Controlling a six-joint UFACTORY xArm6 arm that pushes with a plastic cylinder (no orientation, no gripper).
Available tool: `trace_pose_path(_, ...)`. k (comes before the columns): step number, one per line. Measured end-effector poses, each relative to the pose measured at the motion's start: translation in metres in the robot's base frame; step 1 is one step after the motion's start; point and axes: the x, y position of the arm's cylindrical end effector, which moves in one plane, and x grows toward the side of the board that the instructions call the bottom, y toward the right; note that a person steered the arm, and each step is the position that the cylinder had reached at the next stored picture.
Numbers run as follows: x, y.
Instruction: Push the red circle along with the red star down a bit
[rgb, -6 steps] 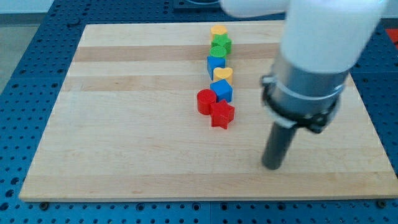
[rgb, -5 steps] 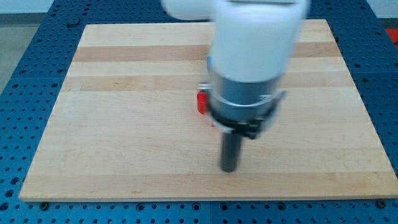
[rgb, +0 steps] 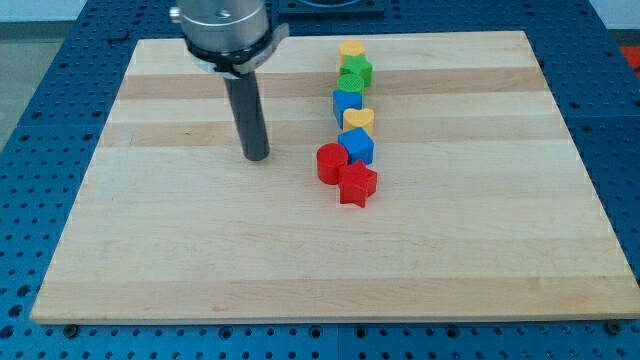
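The red circle (rgb: 331, 163) sits near the board's middle, touching the red star (rgb: 358, 184) at its lower right. My tip (rgb: 257, 156) rests on the board to the left of the red circle, about a block's width or more away and slightly higher in the view. It touches no block.
A column of blocks runs up from the red pair: a blue block (rgb: 357, 146), a yellow heart (rgb: 358, 119), a blue block (rgb: 347, 101), two green blocks (rgb: 354, 74) and a yellow hexagon (rgb: 351, 49). The wooden board (rgb: 150, 250) lies on a blue perforated table.
My rod has swept from the lower right of the board, across the front of the red blocks, to the upper left of them. No block has moved.
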Motion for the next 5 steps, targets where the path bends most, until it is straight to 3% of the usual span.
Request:
trace_pose_path(4, 0.005, 0.068)
trace_pose_path(5, 0.024, 0.075)
